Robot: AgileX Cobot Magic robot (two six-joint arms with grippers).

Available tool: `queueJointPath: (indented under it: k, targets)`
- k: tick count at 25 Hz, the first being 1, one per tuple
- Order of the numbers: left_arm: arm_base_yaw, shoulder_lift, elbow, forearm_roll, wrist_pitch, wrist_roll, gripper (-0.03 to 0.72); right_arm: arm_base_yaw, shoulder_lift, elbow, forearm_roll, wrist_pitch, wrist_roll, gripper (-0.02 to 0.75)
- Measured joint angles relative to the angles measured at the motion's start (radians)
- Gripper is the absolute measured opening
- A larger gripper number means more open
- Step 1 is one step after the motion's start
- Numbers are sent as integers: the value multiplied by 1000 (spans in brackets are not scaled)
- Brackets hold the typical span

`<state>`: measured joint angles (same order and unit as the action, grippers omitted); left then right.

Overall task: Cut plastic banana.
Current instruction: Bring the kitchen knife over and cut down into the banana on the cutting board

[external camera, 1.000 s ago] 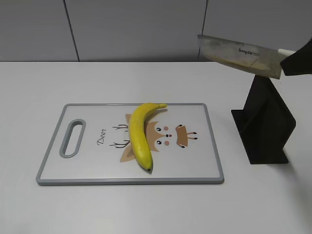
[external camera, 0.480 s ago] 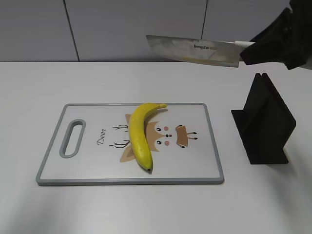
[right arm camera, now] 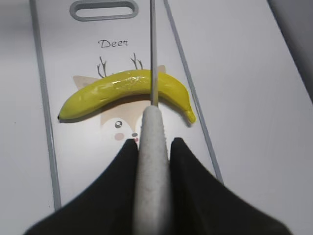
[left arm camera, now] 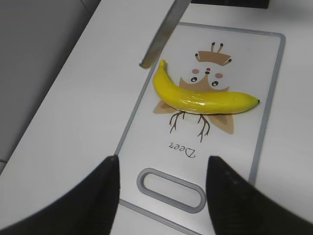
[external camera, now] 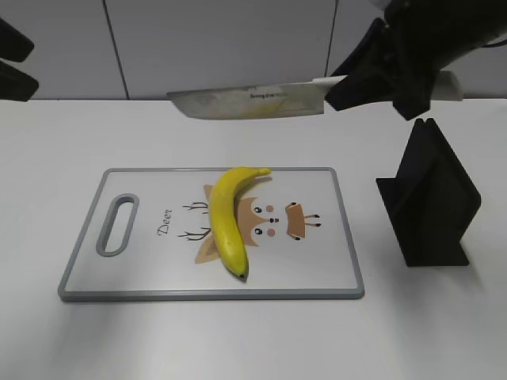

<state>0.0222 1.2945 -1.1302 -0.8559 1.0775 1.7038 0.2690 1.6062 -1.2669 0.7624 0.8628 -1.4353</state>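
Note:
The plastic banana (external camera: 225, 218) lies whole on the cutting board (external camera: 142, 277), over the deer print; it also shows in the left wrist view (left arm camera: 200, 98) and the right wrist view (right arm camera: 122, 88). My right gripper (external camera: 372, 75) is shut on the white handle of a knife (external camera: 249, 101), held level in the air above the board's far edge, blade pointing left. In the right wrist view the gripper (right arm camera: 152, 152) grips the handle and the blade edge (right arm camera: 153, 49) lines up across the banana. My left gripper (left arm camera: 161, 171) is open and empty, in the air off the board's far left corner.
A black knife stand (external camera: 432, 198) stands on the white table to the right of the board. A grey wall runs behind the table. Part of the left arm (external camera: 12, 59) shows at the upper left.
The right gripper has carried the knife leftward and slightly down, from above the stand to above the board's far side. The left arm has come into view at the upper left. The banana has not moved.

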Motion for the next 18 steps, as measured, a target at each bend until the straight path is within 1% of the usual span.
queueJointPath:
  k: [3, 7, 11, 15, 17, 18]
  targets:
    - [-37, 54, -50, 22, -2, 16, 552, 35, 74, -58, -14, 41, -6, 171]
    - [-146, 129, -137, 138, -35, 7, 552, 69, 148, -124, -41, 59, -8, 171]
    - [-266, 217, -226, 269, -79, -83, 552, 73, 191, -155, -43, 58, -32, 171]
    - [-391, 312, -309, 460, -87, -217, 552, 73, 209, -157, -31, 62, -63, 171]
    - [-441, 350, -324, 543, -91, -275, 552, 73, 211, -157, -26, 62, -73, 171]
    - [-464, 368, -325, 565, -92, -291, 552, 73, 211, -158, -19, 64, -75, 171]
